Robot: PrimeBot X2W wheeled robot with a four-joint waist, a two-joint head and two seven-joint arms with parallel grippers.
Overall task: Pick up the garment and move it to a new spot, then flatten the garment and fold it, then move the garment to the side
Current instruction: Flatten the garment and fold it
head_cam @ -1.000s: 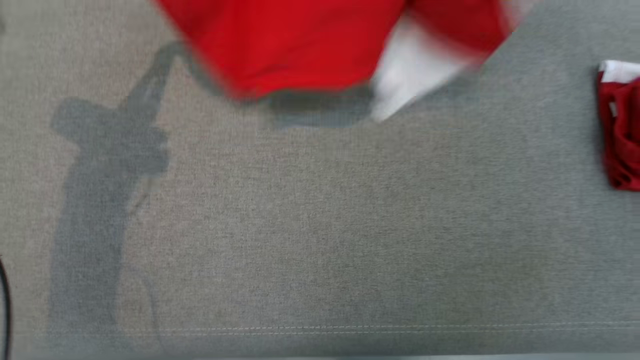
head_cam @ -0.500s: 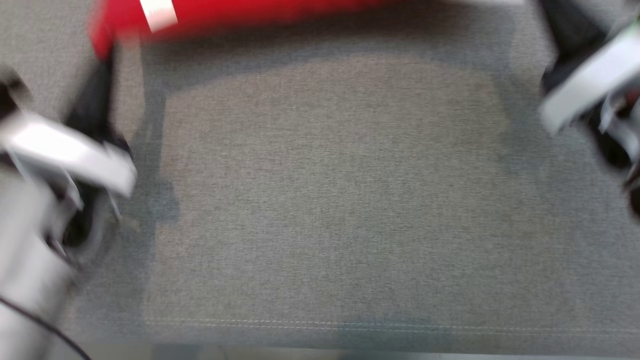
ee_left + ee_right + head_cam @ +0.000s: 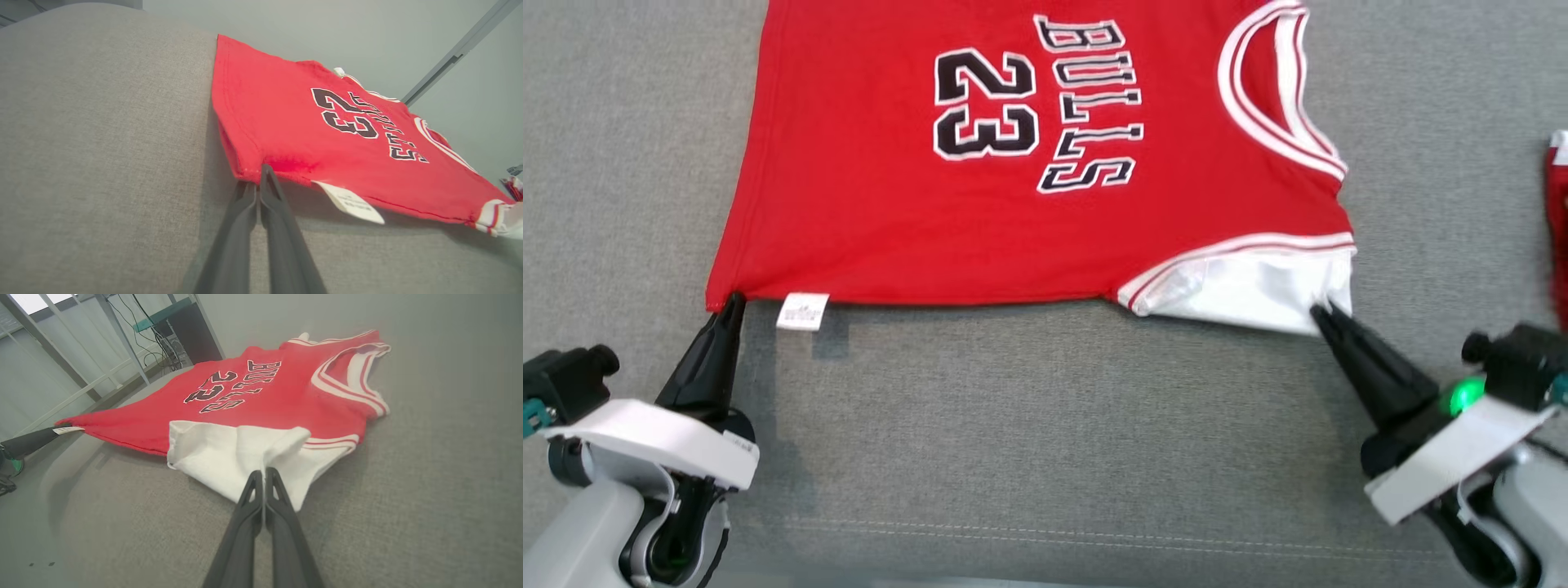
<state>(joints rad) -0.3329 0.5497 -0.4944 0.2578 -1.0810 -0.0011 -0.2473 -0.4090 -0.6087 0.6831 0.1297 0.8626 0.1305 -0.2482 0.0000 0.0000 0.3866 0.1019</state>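
Jersey point(image 3: 1013, 220): spread flat on grey fabric surface point(image 3: 1045, 425)
Left gripper point(image 3: 733, 302): clamped on hem corner
Right gripper point(image 3: 1317, 313): clamped on white edge

dark tapered fingers point(image 3: 707, 359), white wrist plates point(image 3: 645, 437), grey forearms point(image 3: 572, 543), green light point(image 3: 1462, 398)

The red white-sleeved jersey with the black number 23 point(image 3: 1013, 220) is cut off by the top edge of the head view, so its far side cannot be seen. At the right edge of the same view a second red cloth with a white patch point(image 3: 1558, 220) is also cut, and its kind cannot be told. The print on the small white label point(image 3: 802, 311) at the hem is too small to read. The left claw point(image 3: 734, 304) pinches the hem corner and the right claw point(image 3: 1321, 314) pinches the white fabric. How much cloth lies between the closed fingers is hidden.
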